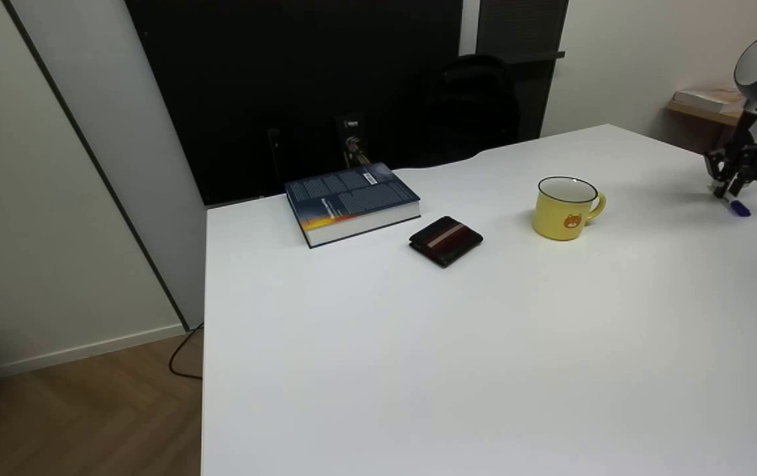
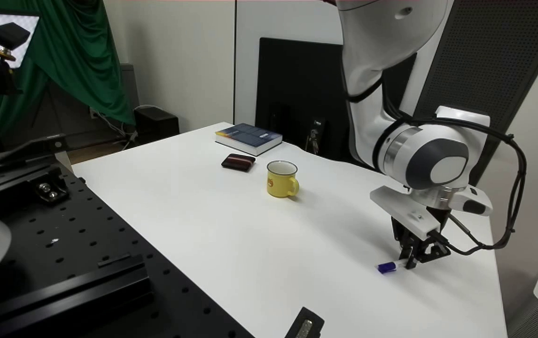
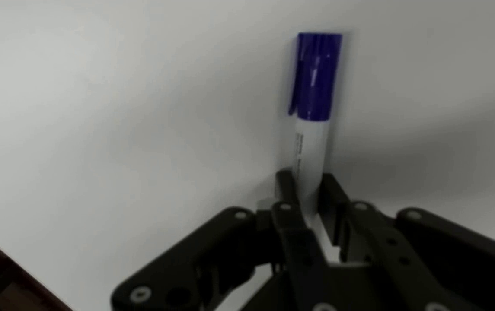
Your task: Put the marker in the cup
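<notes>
The black two-fingered gripper (image 3: pixel 308 185) is pinching the slim, blue-capped white marker (image 3: pixel 313 125) by its barrel, and the marker, pointing its capped end to twelve o'clock in the wrist view, is lying on or just above the white table (image 3: pixel 143 108). In an exterior view, the short, yellow, dark-rimmed cup (image 2: pixel 280 186) with a side handle is standing upright, well apart, at ten o'clock from the marker. From the cup, a folded, striped black wallet (image 2: pixel 238 162) is lying at ten o'clock and a dark-blue hardcover book (image 2: pixel 250 135) at eleven.

Glossy plastic marker (image 3: pixel 312 125), smooth tabletop (image 2: pixel 250 234).
</notes>
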